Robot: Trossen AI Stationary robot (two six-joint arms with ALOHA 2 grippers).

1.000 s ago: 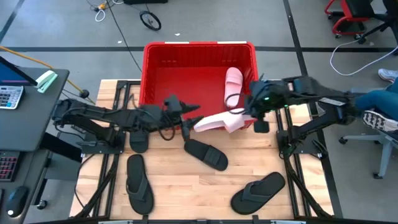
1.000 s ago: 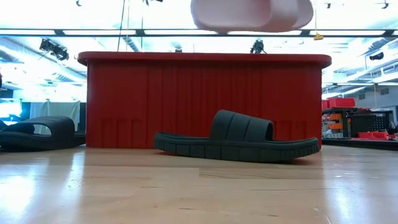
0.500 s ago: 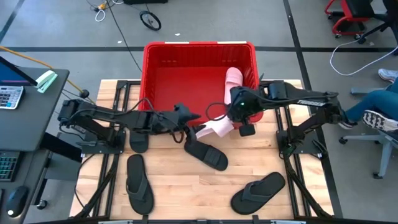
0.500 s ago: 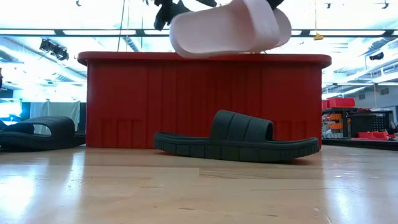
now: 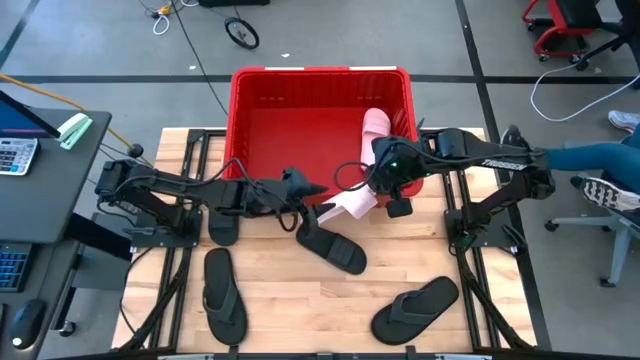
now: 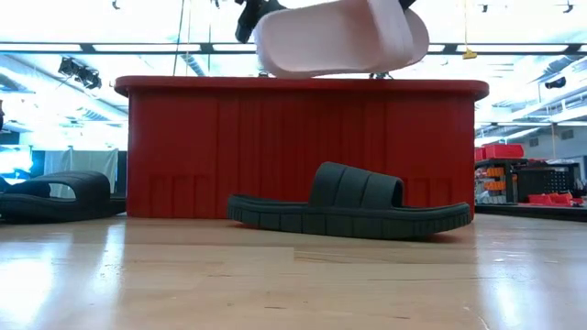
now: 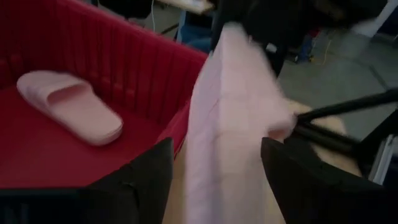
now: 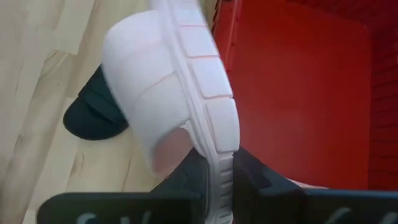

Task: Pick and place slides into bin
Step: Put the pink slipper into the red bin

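Observation:
A pale pink slide hangs in the air just in front of the red bin's near wall, above the rim in the low view. My right gripper is shut on its right end. My left gripper is open, one finger on either side of the slide's other end. A second pink slide lies on the bin's floor at the right. A black broad-strap slide lies sole down on the table below. My right gripper pinches one end of the pink slide's sole between its two fingers, one on the footbed side, one on the underside. It comes from the table's right, roughly level. The slide stands on edge, lifted clear, and reaches toward my left gripper. Whether my left gripper's fingers touch the slide, I cannot tell.
Another black slide lies under my left arm, and it shows at the left in the low view. Two black flip-flops lie near the table's near edge. A person's leg and shoe show beyond the table's right edge.
My right gripper has carried the pink slide toward the table's left and down a little, and the slide has tipped. My left gripper has moved toward the table's right, and its open fingers now stand around the slide's free end.

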